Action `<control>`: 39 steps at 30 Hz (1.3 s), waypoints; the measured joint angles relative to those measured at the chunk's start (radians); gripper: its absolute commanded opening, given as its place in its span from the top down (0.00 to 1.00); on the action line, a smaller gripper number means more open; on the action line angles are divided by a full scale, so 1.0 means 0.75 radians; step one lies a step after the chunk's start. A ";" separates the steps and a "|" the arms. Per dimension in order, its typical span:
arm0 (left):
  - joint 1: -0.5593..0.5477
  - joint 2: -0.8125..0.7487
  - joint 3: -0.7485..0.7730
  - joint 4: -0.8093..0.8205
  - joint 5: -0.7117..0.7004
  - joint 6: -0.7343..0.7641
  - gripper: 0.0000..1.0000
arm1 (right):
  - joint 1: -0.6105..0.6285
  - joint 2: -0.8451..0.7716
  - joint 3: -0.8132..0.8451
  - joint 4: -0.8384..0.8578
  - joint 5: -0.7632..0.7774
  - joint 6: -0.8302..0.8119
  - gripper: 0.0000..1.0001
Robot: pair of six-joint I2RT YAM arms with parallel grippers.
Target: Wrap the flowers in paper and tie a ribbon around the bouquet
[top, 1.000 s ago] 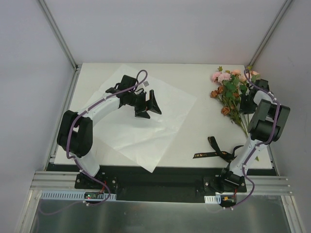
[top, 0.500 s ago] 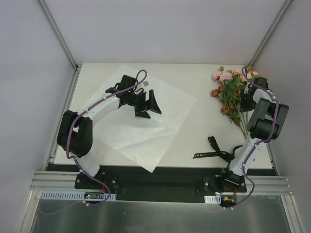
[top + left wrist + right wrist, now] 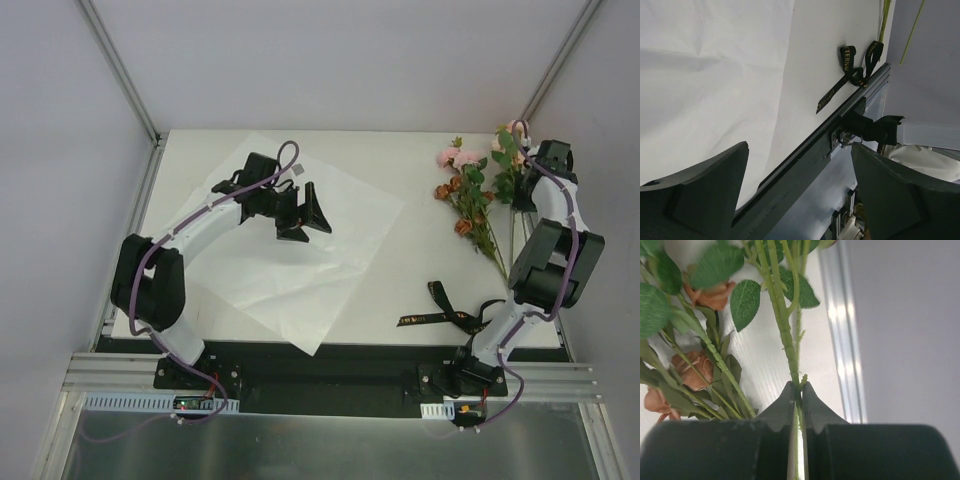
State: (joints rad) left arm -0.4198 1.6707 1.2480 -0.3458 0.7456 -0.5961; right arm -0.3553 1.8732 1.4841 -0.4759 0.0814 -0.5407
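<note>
Your right gripper [image 3: 796, 391] pinched the flowers [image 3: 781, 320] by one thin stem. Your left gripper [image 3: 306, 214] hung spread wide above the paper [image 3: 270, 285].

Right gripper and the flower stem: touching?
Touching. The right wrist view shows the right gripper shut on a flower stem, pinching it from both sides.

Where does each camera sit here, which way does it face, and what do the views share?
Top external: above and behind the bases, looking down on the table; both arms show whole.
Left wrist: above the paper, facing the ribbon and near edge; open left gripper frames the bottom.
Right wrist: looks along the right gripper, shut on a stem of the flowers.
Shared: top and left wrist both show paper and ribbon; top and right wrist, the flowers.
</note>
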 measured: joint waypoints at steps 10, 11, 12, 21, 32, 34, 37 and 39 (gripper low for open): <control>0.271 -0.365 -0.242 -0.004 -0.072 -0.033 0.16 | 0.063 -0.348 0.052 -0.070 0.046 0.144 1.00; 0.325 -0.406 -0.272 -0.013 -0.087 -0.032 0.16 | 0.093 -0.379 0.053 -0.080 0.032 0.183 0.99; 0.379 -0.443 -0.297 -0.020 -0.098 -0.029 0.16 | 0.148 -0.417 0.053 -0.083 0.015 0.235 1.00; 0.582 -0.638 -0.371 -0.071 0.086 0.058 0.15 | 0.996 -0.423 0.135 0.108 -0.226 0.773 1.00; 0.220 -0.662 -0.419 0.169 0.107 0.059 0.38 | 1.348 -0.085 0.121 0.551 -0.487 1.403 1.00; 0.217 -0.636 -0.419 0.205 0.098 0.045 0.44 | 1.381 -0.085 0.094 0.600 -0.510 1.465 1.00; 0.196 -0.571 -0.419 0.249 0.096 0.023 0.52 | 1.398 -0.085 0.069 0.678 -0.532 1.533 1.00; 0.166 -0.519 -0.418 0.264 0.088 0.012 0.56 | 1.393 -0.085 0.053 0.716 -0.537 1.563 0.99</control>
State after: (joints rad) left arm -0.2955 1.2816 0.9344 -0.1474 0.8116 -0.5873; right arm 0.6891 1.8095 1.5242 0.0612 -0.3214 0.6315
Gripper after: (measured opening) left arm 0.496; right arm 0.054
